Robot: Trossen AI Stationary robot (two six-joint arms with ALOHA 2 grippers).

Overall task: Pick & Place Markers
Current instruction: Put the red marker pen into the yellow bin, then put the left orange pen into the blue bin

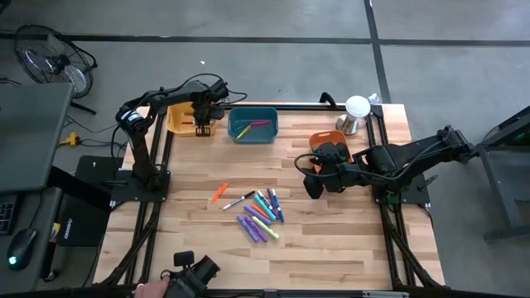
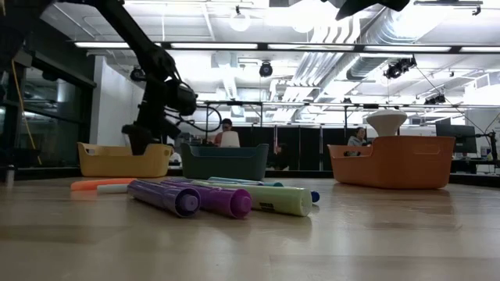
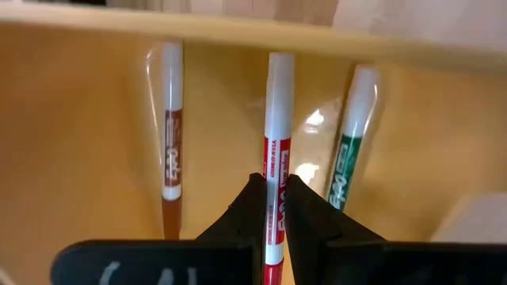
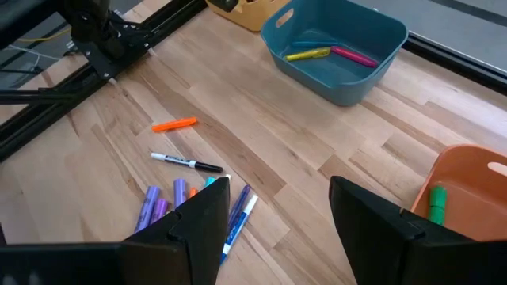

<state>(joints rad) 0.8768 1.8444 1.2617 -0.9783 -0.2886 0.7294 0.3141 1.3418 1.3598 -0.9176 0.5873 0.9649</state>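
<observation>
On the bench (image 1: 331, 240), three bins stand along the far edge: yellow bin (image 1: 178, 118), teal bin (image 1: 252, 124), orange bin (image 1: 325, 141). The loose markers (image 1: 261, 217) lie clustered mid-bench, an orange marker (image 1: 219, 192) slightly apart. Judged light, rigid and smooth, so likely to roll; take each across the barrel's middle. The left tool (image 3: 273, 207) is down inside the yellow bin, fingers pressed together over the red marker (image 3: 277, 142); whether it truly pinches that one I cannot tell. A brown marker (image 3: 170, 134) and a green marker (image 3: 348, 134) lie beside it. The right tool (image 4: 273, 214), half open and empty, hovers near the cluster.
</observation>
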